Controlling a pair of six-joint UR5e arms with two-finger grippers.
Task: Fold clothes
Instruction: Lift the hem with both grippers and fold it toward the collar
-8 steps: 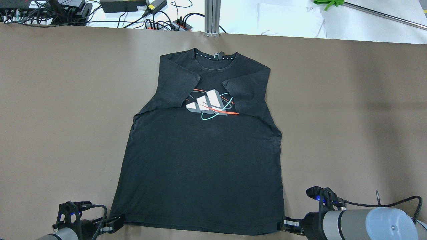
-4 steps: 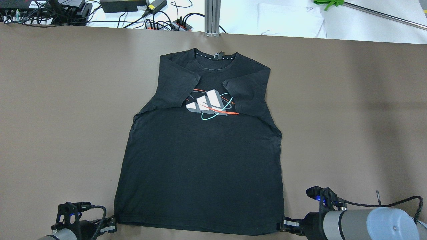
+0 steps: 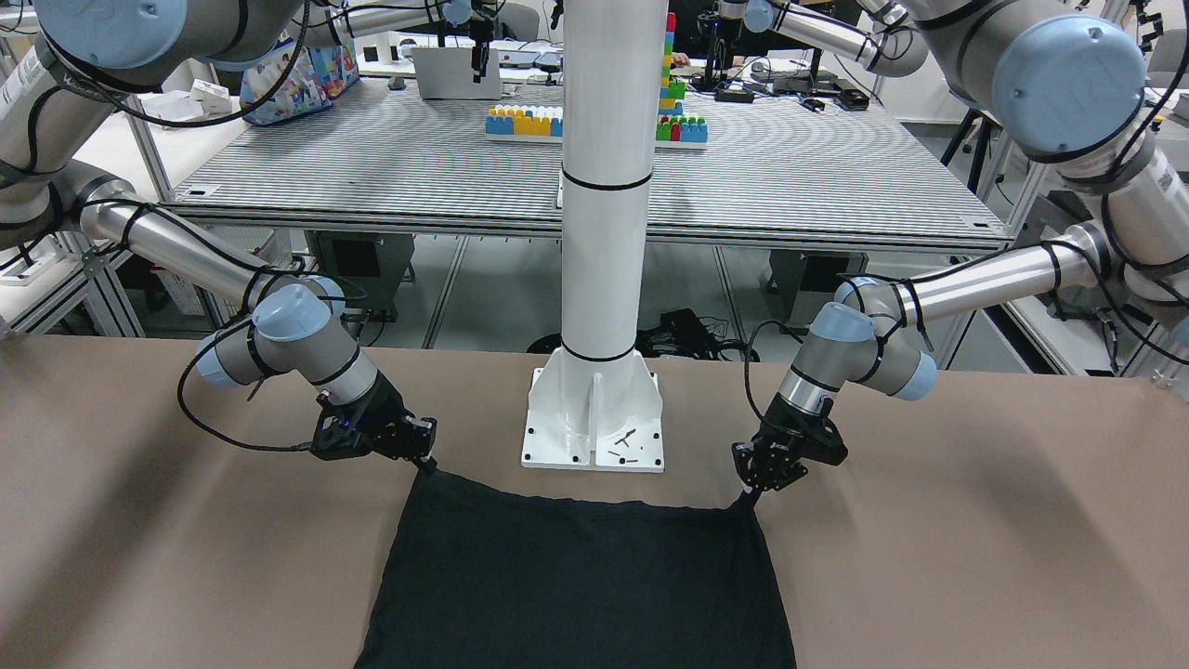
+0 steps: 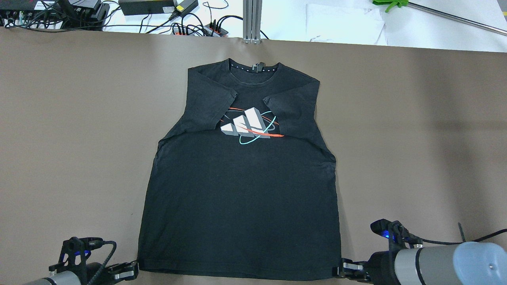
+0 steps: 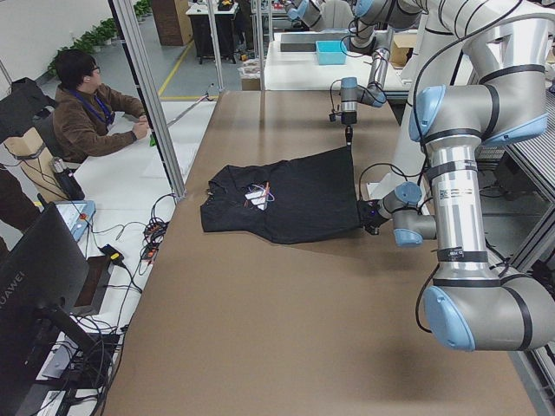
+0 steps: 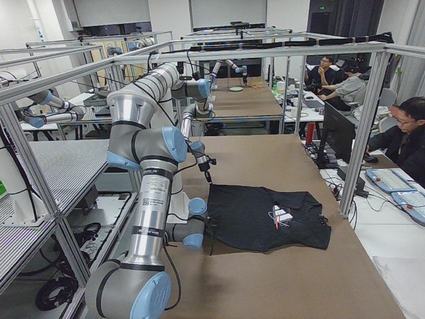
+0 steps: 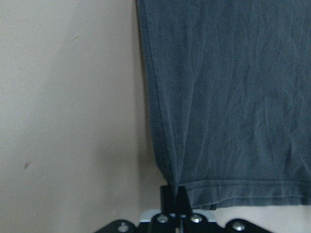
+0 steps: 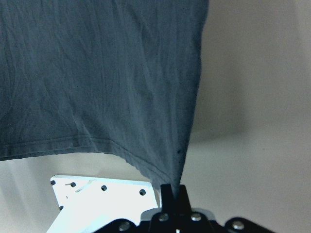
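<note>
The clothes [image 4: 237, 190] are one black T-shirt with a grey, red and teal print, lying face up on the brown table, both sleeves folded in over the chest and the collar at the far side. My left gripper [image 4: 132, 271] is shut on the near left hem corner, seen close up in the left wrist view [image 7: 174, 191]. My right gripper [image 4: 341, 272] is shut on the near right hem corner [image 8: 172, 189]. In the front-facing view both corners are held a little above the table, left gripper [image 3: 751, 492], right gripper [image 3: 427, 463], and the hem [image 3: 576, 506] sags between them.
The white pillar base [image 3: 594, 418] stands just behind the hem, between the two grippers. Cables and power bricks [image 4: 158, 8], an aluminium post [image 4: 252, 19] and white paper [image 4: 344, 23] lie beyond the table's far edge. People sit at desks [image 5: 87, 113] past that edge.
Both grippers have risen with the hem corners in them.
</note>
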